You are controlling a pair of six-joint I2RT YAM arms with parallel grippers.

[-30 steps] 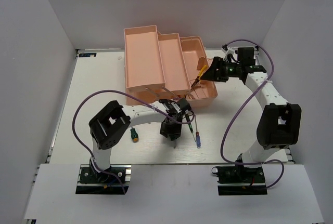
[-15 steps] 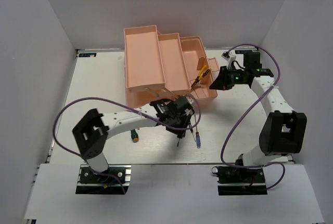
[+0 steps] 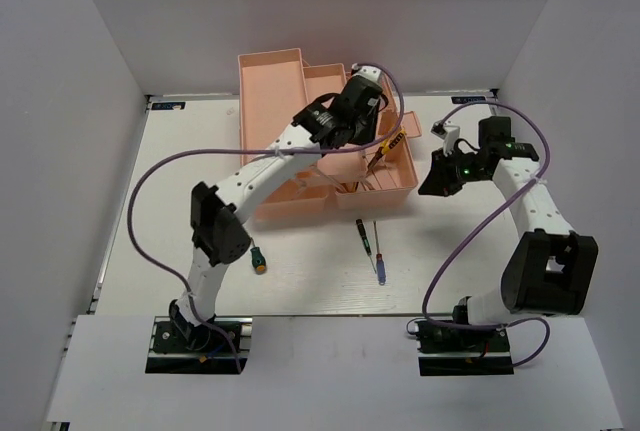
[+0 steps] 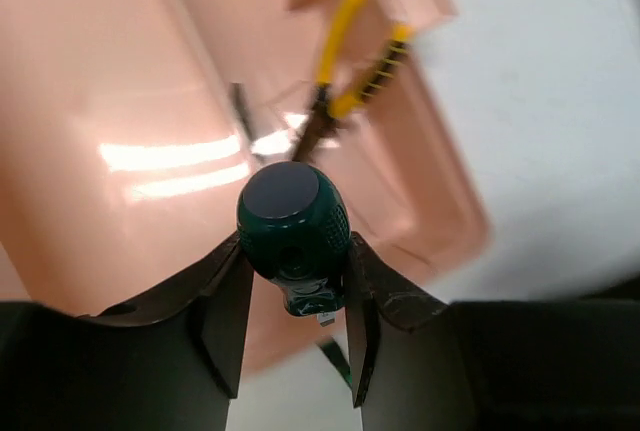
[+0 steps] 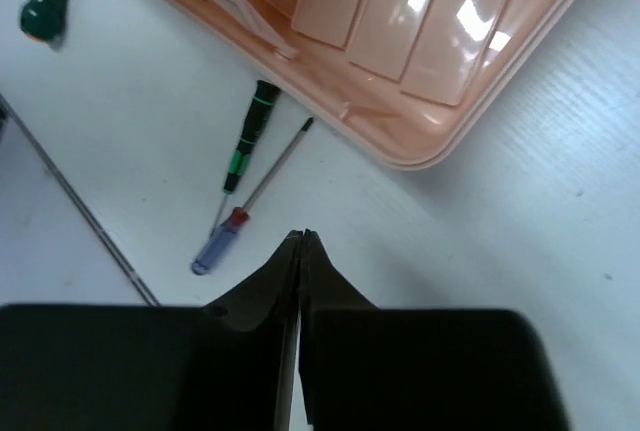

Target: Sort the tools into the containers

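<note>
My left gripper (image 3: pixel 335 129) hangs over the salmon-pink toolbox (image 3: pixel 272 116), shut on a stubby dark-green screwdriver (image 4: pixel 292 221) held handle-up between its fingers (image 4: pixel 225 311). Below it, the yellow-handled pliers (image 4: pixel 345 56) lie in the toolbox's lower compartment (image 4: pixel 120 71); the top view shows the pliers (image 3: pixel 391 144) at the box's right end. My right gripper (image 3: pixel 432 183) is shut and empty over the bare table, just right of the box; its tips (image 5: pixel 302 238) meet. On the table lie a thin dark-green screwdriver (image 3: pixel 362 234), a blue-handled one (image 3: pixel 379 263) and an orange-tipped stubby one (image 3: pixel 259 261).
The toolbox (image 5: pixel 440 41) stands open with its tiers folded out toward the back left. Purple cables loop from both arms over the table. White walls enclose the table on three sides. The thin screwdrivers (image 5: pixel 250 136) lie close together in front of the box.
My left arm has swung from the table front up over the toolbox, carrying the stubby screwdriver. My right gripper has pulled back from the pliers and shut; the pliers stay in the box.
</note>
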